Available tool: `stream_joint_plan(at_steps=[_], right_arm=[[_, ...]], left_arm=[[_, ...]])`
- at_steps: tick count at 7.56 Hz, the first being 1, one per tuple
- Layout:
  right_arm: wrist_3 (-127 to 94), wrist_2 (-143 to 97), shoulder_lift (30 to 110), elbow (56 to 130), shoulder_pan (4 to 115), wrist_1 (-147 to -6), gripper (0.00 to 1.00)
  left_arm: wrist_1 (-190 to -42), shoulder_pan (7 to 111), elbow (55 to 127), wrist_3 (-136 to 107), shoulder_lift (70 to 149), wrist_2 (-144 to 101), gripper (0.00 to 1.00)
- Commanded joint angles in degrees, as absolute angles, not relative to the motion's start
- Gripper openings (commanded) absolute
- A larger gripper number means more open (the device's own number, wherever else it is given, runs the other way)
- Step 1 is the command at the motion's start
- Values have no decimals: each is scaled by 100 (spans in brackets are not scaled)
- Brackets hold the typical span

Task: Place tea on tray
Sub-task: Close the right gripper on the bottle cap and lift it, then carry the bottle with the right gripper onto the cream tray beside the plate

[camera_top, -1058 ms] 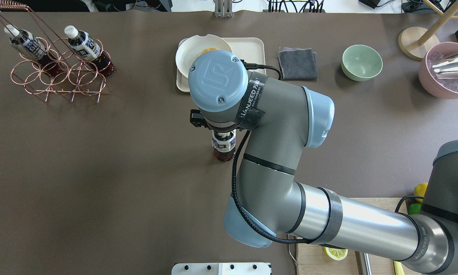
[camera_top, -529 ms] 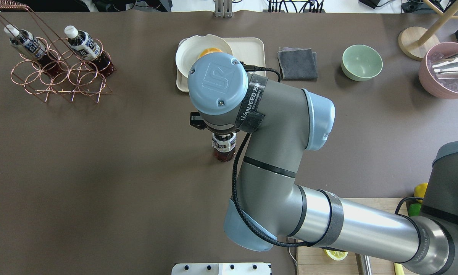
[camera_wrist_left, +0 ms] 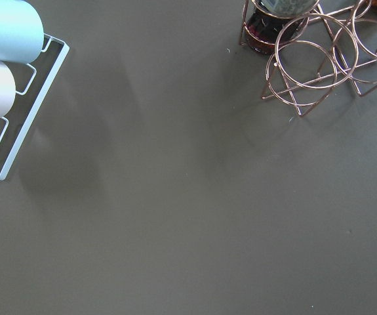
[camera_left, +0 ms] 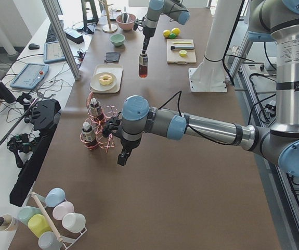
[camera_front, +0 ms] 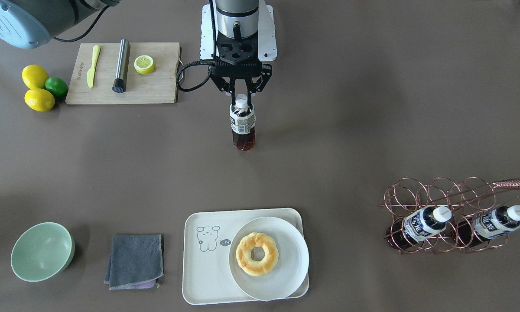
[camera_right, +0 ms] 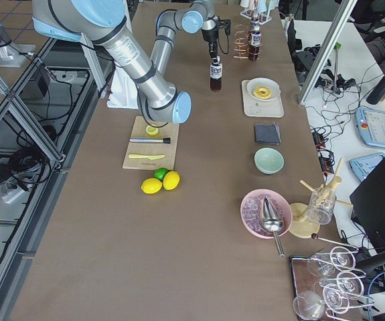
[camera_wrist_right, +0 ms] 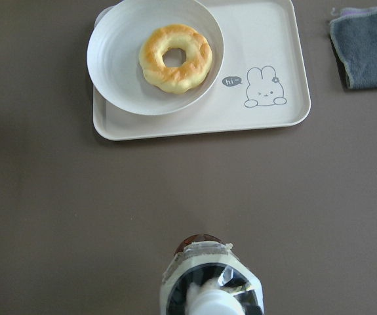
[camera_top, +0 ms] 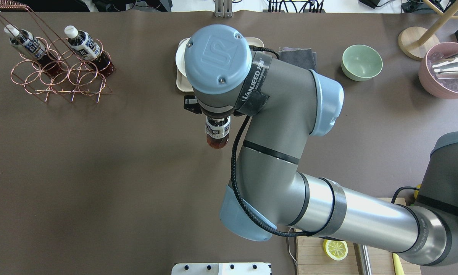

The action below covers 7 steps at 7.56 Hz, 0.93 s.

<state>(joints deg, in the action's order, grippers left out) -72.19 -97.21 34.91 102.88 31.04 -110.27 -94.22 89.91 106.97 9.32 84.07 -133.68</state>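
My right gripper [camera_front: 241,96] is shut on the white-capped neck of the tea [camera_front: 242,123], a small bottle of dark brown liquid. It holds the tea upright over the bare table, short of the tray. The tea also shows in the overhead view [camera_top: 217,134] and low in the right wrist view [camera_wrist_right: 210,283]. The cream tray [camera_front: 203,271] with its small grey outline drawing carries a round white plate [camera_front: 286,277] with a doughnut [camera_front: 257,253]. The tray's free half lies ahead in the right wrist view [camera_wrist_right: 267,39]. My left gripper [camera_left: 122,158] hangs beside the copper rack; I cannot tell if it is open.
Two alike bottles [camera_front: 424,223] [camera_front: 498,221] stand in the copper wire rack [camera_front: 450,195]. A grey cloth [camera_front: 134,260] and green bowl [camera_front: 41,251] sit beside the tray. The cutting board [camera_front: 156,91], lemons [camera_front: 39,99] and a lime are near my base.
My right arm has carried the tea away from my base toward the tray. The wrist now covers most of the tray and plate in the overhead view.
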Motion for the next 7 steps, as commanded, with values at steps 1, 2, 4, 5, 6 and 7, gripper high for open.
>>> stream_joint_plan(at_steps=[1,2,4,5,6,7], right_arm=[[-6551,-10087,3278,10152,3951,-11250,0],[-6200,-10481,3244,9847,4460,-11146,0],[-5766,-11143,2780,8183,5166,-10227,0],[-5713,-11249,2499,7426,5316,-9900,0],[-5574,-11293,2461,7140,5361,-9844,0],[-5511,-11294,2461,6919,5361,-9835,0]], left_arm=[[-9422,8991,10714,932,8402,-13368,99],[-9431,8991,10731,940,8394,-13368,99],[-9431,9000,10775,940,8394,-13368,99],[-9431,9000,10793,940,8394,-13368,99],[-9431,9000,10810,932,8394,-13368,99],[-9431,9000,10828,932,8394,-13368,99]])
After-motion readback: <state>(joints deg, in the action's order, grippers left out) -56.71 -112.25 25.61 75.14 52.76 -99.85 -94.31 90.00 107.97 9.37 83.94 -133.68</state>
